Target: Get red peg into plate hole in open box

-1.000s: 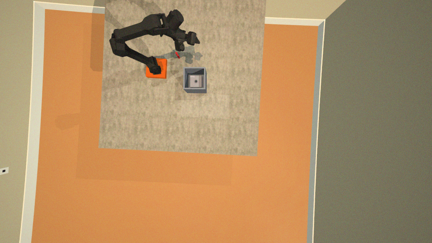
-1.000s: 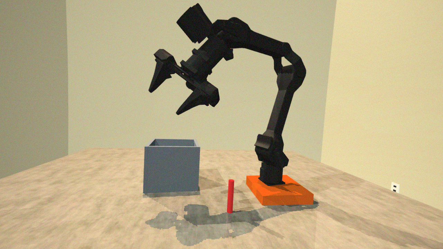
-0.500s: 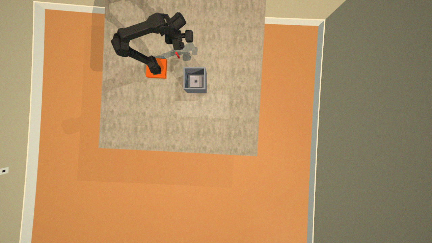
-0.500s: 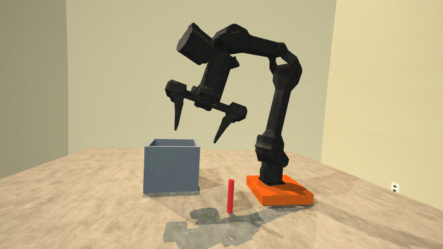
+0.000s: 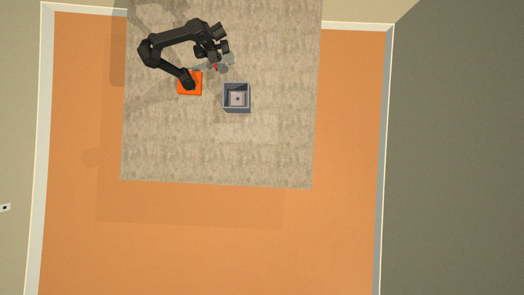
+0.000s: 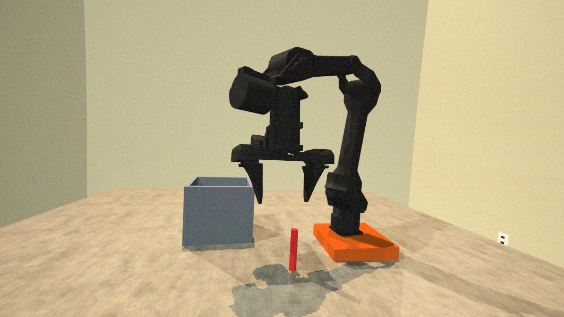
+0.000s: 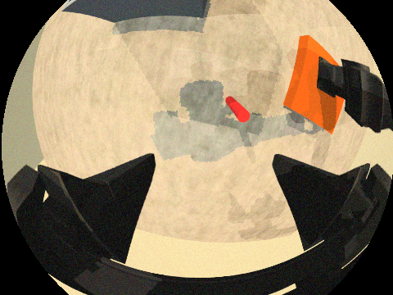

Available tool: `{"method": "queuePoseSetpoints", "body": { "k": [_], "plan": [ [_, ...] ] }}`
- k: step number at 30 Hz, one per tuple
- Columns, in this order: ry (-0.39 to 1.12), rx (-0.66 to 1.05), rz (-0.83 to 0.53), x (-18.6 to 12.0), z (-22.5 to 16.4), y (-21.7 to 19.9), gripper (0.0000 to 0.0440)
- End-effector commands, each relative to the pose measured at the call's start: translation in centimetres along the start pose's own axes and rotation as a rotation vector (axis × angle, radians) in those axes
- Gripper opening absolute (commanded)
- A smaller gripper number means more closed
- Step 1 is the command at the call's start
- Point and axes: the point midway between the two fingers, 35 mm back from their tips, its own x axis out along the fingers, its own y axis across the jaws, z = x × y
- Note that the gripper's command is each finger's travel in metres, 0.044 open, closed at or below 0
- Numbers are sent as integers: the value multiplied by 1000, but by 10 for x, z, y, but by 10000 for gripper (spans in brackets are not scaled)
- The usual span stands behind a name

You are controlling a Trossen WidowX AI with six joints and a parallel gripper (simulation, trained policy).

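A: How is the peg [image 5: 215,66] [image 6: 293,249] [image 7: 238,109] placed?

B: It is stood upright on the table [image 5: 220,154] [image 6: 130,220] [image 7: 102,102], between the box [image 5: 236,110] [image 6: 217,215] [image 7: 155,8] and the orange base [image 5: 198,90] [image 6: 366,254] [image 7: 298,82], and neither is touched by it.

A: And the fingers of the gripper [image 6: 283,202] [image 7: 217,160]?

B: They are spread wide, with nothing held between them. Their tips are pointed down and are seen above the peg's top in the exterior view.

A: Which way must the gap be moved?

B: In the wrist view the peg is seen beyond the line of the tips, toward the box side of the picture, and a little nearer the right-hand tip. A shift that way would seem to be needed, then a descent.

A: Is the long axis matched?

B: Nearly, it is judged: the peg is vertical, and the fingers are hung almost straight down, so it could be taken from above with little tilting.

A: What could be spoiled?

B: If the descent were made without that shift, the peg might be missed, or knocked over by a fingertip.

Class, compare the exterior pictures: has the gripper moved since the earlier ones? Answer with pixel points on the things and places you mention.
Yes: the gripper [image 5: 211,65] [image 6: 283,203] [image 7: 217,160] is lower and nearer the orange base [image 5: 199,91] [image 6: 366,254] [image 7: 299,78], its fingertips now below the box's rim [image 5: 236,108] [image 6: 218,186].
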Motion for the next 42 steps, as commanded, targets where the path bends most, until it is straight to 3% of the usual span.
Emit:
{"method": "queuePoseSetpoints", "body": {
  "k": [1,13,26,29,42],
  "plan": [
    [-1,-33,-54,9,1,-11,440],
    [-5,-84,-167,45,12,-35,440],
    [-31,-75,-188,86,30,-44,430],
    [-33,-85,-184,92,31,-43,383],
    [-28,-163,-189,101,29,-37,52]
  ]
}}
